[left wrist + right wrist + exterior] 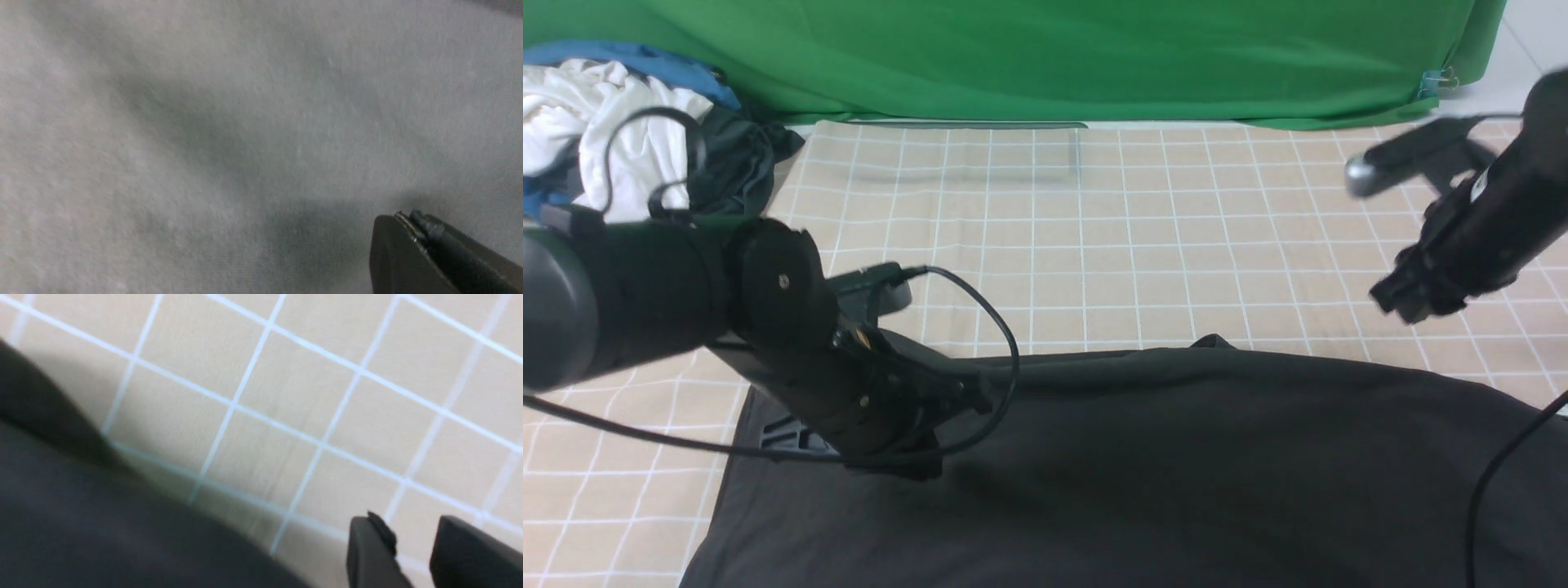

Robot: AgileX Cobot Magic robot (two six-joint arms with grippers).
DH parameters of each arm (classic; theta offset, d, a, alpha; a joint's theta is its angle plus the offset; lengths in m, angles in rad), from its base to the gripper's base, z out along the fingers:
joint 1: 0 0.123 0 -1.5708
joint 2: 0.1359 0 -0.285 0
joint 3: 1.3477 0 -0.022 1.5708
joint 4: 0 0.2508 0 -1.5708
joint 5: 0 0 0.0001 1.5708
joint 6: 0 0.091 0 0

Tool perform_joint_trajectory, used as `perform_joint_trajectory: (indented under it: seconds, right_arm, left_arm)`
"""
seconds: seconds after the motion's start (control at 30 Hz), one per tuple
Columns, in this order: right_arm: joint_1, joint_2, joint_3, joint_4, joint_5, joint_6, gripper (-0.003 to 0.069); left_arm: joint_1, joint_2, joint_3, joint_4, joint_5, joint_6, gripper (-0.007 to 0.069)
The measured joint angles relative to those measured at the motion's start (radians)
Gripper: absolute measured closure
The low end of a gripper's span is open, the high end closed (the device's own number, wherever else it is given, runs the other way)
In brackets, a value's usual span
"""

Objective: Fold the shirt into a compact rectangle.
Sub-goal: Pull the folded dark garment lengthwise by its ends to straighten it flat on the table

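Note:
The black shirt (1176, 465) lies spread over the near half of the beige checked table cover (1094, 245), with a small bump on its far edge. A slotted grey part of my left gripper shows near its left edge. My left gripper (919, 465) is down on the shirt's left part. In the left wrist view the shirt's cloth (204, 143) fills the frame and the left gripper (406, 218) is shut, with no fold seen between its jaws. My right gripper (1392, 298) hangs above the bare table at the right, past the shirt's far edge (81, 522). The right gripper (408, 524) is open and empty.
A pile of clothes sits at the back left: a white shirt (572, 122), blue cloth (645, 61) and a dark grey garment (739, 163). A green backdrop (1045, 57) closes the far side. The left arm's cable (1009, 343) loops over the shirt.

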Motion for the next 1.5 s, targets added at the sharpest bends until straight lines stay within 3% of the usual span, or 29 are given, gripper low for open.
perform_joint_trajectory:
  seconds: [0.13, 0.27, 0.47, 0.57, 0.67, 0.97, 1.33, 1.5]
  right_arm:
    - [0.000, -0.091, -0.008, 0.025, 0.143, 0.005, 0.0598]
    - [0.000, -0.121, 0.039, 0.027, 0.185, 0.012, 0.0622]
    - [0.000, -0.097, 0.202, 0.024, 0.021, 0.045, 0.0622]
    - [-0.009, -0.056, 0.265, -0.037, -0.069, 0.098, 0.0622]
    - [-0.052, -0.029, 0.274, -0.086, -0.076, 0.170, 0.0622]
    - [-0.189, 0.000, 0.275, -0.107, -0.188, 0.199, 0.0608]
    - [-0.246, -0.092, 0.214, -0.114, -0.067, 0.171, 0.0571]
    - [-0.253, -0.086, 0.213, -0.094, 0.065, 0.158, 0.0459]
  left_arm:
    - [0.000, 0.000, -0.007, -0.019, -0.005, 0.002, 0.0612]
    - [0.000, 0.000, -0.007, -0.031, -0.005, 0.005, 0.0612]
    - [0.000, 0.000, -0.007, -0.033, -0.016, 0.009, 0.0612]
    - [0.000, 0.000, -0.007, -0.029, -0.017, 0.009, 0.0612]
    - [-0.001, 0.000, -0.007, -0.026, -0.017, 0.009, 0.0612]
    - [-0.001, 0.000, -0.007, -0.011, -0.022, 0.010, 0.0612]
    - [-0.001, 0.000, -0.007, -0.006, -0.028, 0.039, 0.0612]
    - [-0.001, 0.000, -0.007, -0.006, -0.026, 0.046, 0.0612]
